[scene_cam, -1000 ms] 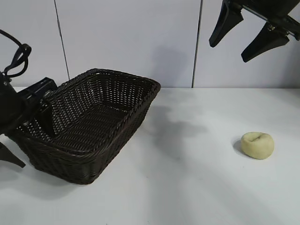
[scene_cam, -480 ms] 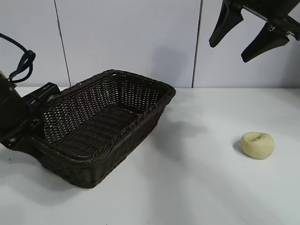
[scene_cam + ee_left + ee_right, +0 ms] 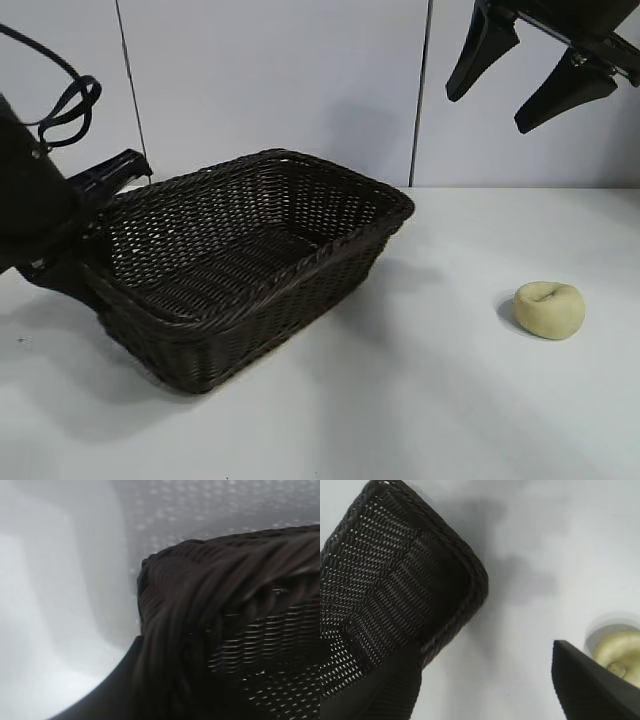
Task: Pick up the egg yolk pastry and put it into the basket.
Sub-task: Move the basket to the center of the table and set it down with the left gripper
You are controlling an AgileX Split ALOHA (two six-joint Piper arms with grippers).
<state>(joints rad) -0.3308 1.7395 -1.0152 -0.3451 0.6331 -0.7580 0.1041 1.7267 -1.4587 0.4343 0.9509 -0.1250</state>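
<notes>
Work surface: a white matte table (image 3: 420, 400), bare apart from the two objects on it, with soft grey shadows beside each. Behind it stands a pale wall (image 3: 270, 80) of flat panels with two thin dark vertical seams.

The basket (image 3: 250, 260), dark brown wicker with a braided rim, sits on the left half of the table, one corner pointing toward the middle. It looks slightly tilted, its left end lifted where it is gripped. Interior holds nothing visible.

The left gripper (image 3: 85, 245) is at the basket's left end, closed on the rim; the left wrist view shows the braided edge filling most of the frame, pinched close to the camera. A black cable loops above that arm.

The egg yolk pastry (image 3: 549, 309), small, round and pale yellow with a crease on top, lies on the table at the right, well apart from the basket.

The right gripper (image 3: 528, 75) hangs high at the upper right, fingers spread apart and holding nothing, above and clear of the pastry.
</notes>
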